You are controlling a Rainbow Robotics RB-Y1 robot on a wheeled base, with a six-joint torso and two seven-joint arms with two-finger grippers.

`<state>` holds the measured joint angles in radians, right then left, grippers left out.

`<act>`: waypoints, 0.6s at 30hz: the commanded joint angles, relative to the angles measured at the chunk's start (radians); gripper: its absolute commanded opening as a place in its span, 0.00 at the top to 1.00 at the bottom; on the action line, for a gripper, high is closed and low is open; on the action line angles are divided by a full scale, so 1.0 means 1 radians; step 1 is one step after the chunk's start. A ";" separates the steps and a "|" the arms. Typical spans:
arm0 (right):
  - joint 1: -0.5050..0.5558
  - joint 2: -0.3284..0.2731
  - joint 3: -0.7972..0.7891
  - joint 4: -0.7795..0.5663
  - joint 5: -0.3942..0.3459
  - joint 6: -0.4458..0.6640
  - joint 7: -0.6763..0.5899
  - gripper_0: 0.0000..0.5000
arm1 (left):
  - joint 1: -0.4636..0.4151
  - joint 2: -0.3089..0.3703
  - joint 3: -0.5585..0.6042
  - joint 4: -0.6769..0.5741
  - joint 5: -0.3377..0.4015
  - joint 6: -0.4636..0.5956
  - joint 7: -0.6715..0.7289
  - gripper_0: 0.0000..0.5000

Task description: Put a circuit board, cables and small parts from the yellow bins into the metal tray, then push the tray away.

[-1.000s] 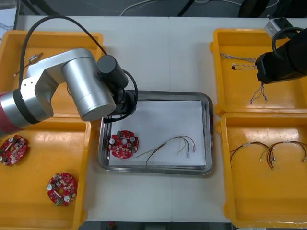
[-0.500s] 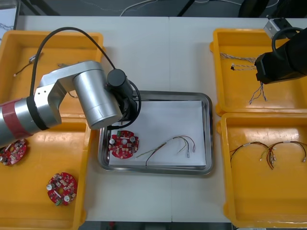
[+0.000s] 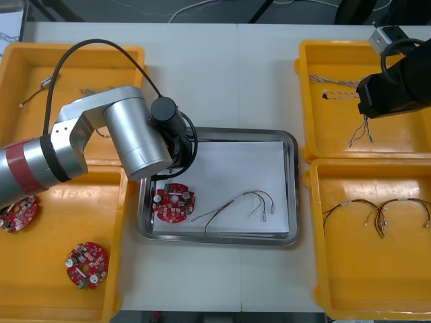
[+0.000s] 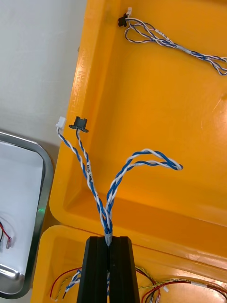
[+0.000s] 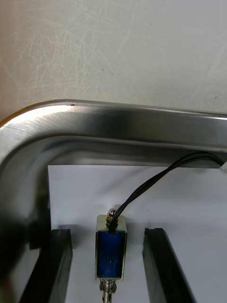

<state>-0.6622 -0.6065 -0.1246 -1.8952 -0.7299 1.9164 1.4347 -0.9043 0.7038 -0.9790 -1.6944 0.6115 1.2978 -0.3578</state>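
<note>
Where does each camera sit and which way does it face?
Front: overhead, steeply down at the table; left arm, right arm show.
Left wrist: on left arm, facing the metal tray corner; open left gripper straddles a small metal part.
Right wrist: on right arm, facing a yellow bin; right gripper shut on a blue-white cable.
Shared: that cable, front and right wrist.

Tray (image 3: pixel 219 239): white inside, mid-table. Board (image 3: pixel 174 202) flat at tray's left end, thin cable (image 3: pixel 236 200) in loose curve beside it. Small part (image 5: pixel 111 246): blue body, black leads, in tray's far left corner between spread left fingers (image 5: pixel 59 265), gap each side. Blue-white cable (image 4: pixel 109 189) pinched in right gripper (image 4: pixel 109 239), held over far right bin (image 4: pixel 156 118). Two spare boards (image 3: pixel 86 264) in near left bin (image 3: pixel 67 222).
</note>
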 commanded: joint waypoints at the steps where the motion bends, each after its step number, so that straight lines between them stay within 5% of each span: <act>1: 0.003 -0.016 -0.027 -0.031 -0.011 0.003 -0.030 1.00 | -0.045 -0.015 -0.006 -0.027 -0.013 -0.011 0.085 0.01; 9: 0.003 0.002 -0.026 -0.047 -0.020 0.003 -0.027 1.00 | -0.045 -0.010 0.053 -0.091 0.007 0.054 0.096 0.00; 18: 0.003 0.005 0.043 -0.099 -0.006 0.003 -0.023 1.00 | -0.045 0.029 0.217 -0.197 0.114 0.225 0.026 0.00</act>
<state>-0.6621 -0.6052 -0.1173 -1.9438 -0.7415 1.9165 1.4347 -0.9051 0.7052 -0.8386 -1.8341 0.6908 1.4801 -0.3534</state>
